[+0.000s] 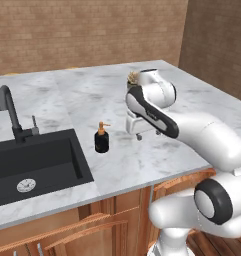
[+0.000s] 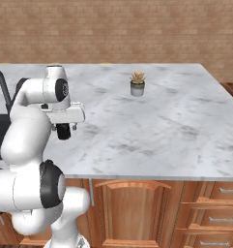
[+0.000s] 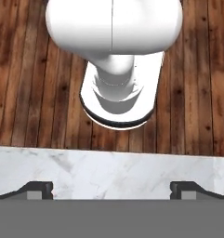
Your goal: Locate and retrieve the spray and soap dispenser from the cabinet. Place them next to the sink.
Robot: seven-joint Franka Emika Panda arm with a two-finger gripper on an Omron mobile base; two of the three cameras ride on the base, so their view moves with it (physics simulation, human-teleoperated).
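The soap dispenser point(image 1: 102, 139), a squat black bottle with a bronze pump, stands upright on the marble just right of the sink point(image 1: 37, 162). The sink is a black basin with a tall black faucet point(image 1: 10, 111). My gripper point(image 1: 139, 134) hangs open a little above the counter, to the right of the dispenser and apart from it. In the hand view the fingertips point(image 3: 39, 188) stand wide with nothing between them, over the counter's front edge. In the right base view the gripper point(image 2: 64, 127) sits in front of the dispenser's dark body. The spray is out of view.
A small potted plant point(image 2: 137, 84) stands toward the back of the marble counter point(image 2: 152, 131). Wooden base units with raised-panel doors point(image 2: 135, 208) run below the counter. A brick wall point(image 1: 87, 30) rises behind it. Wooden floor point(image 3: 20, 88) lies beyond the counter's edge.
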